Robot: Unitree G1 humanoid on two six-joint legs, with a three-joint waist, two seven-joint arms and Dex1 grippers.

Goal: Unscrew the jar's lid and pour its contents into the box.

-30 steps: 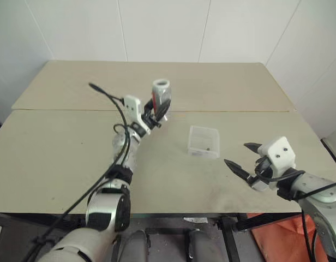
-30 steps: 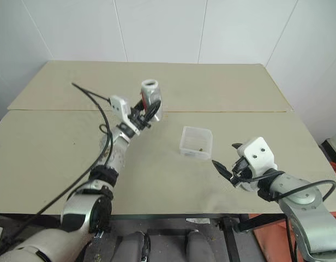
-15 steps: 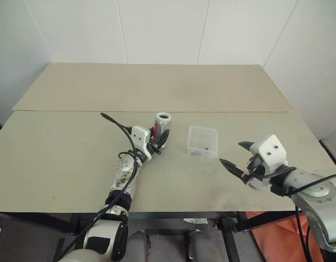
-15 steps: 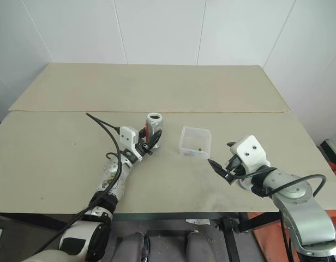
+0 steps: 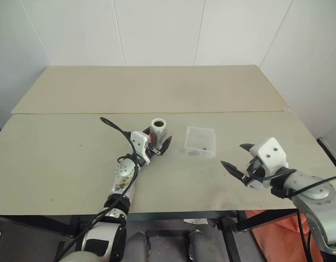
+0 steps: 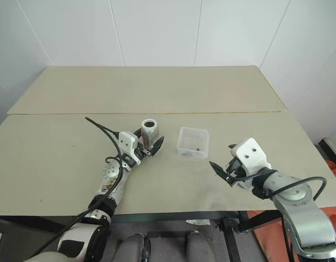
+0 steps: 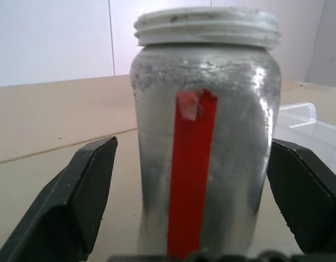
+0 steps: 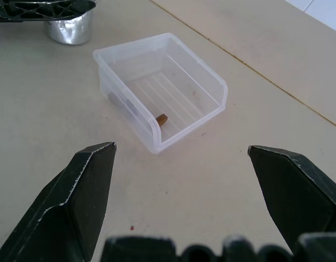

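Observation:
The silvery jar (image 5: 158, 130) stands upright on the table, its mouth open and a red strip down its side (image 7: 192, 174). My left gripper (image 5: 159, 143) is open, with one finger on each side of the jar and a gap between each finger and the jar wall. To the right of the jar lies the clear plastic box (image 5: 200, 132), and a small brown bit of the contents (image 8: 161, 119) rests inside it. My right gripper (image 5: 233, 155) hangs open and empty at the table's front right, pointing toward the box. The lid is out of view.
The beige table (image 5: 64, 158) is made of two boards that meet at a seam (image 5: 75, 113) behind the jar. A black cable (image 5: 116, 126) loops off my left wrist. White walls close in behind and to the right.
My left gripper brought the jar down from its raised, tilted hold, set it on the table, and opened off it. The right gripper stayed where it was.

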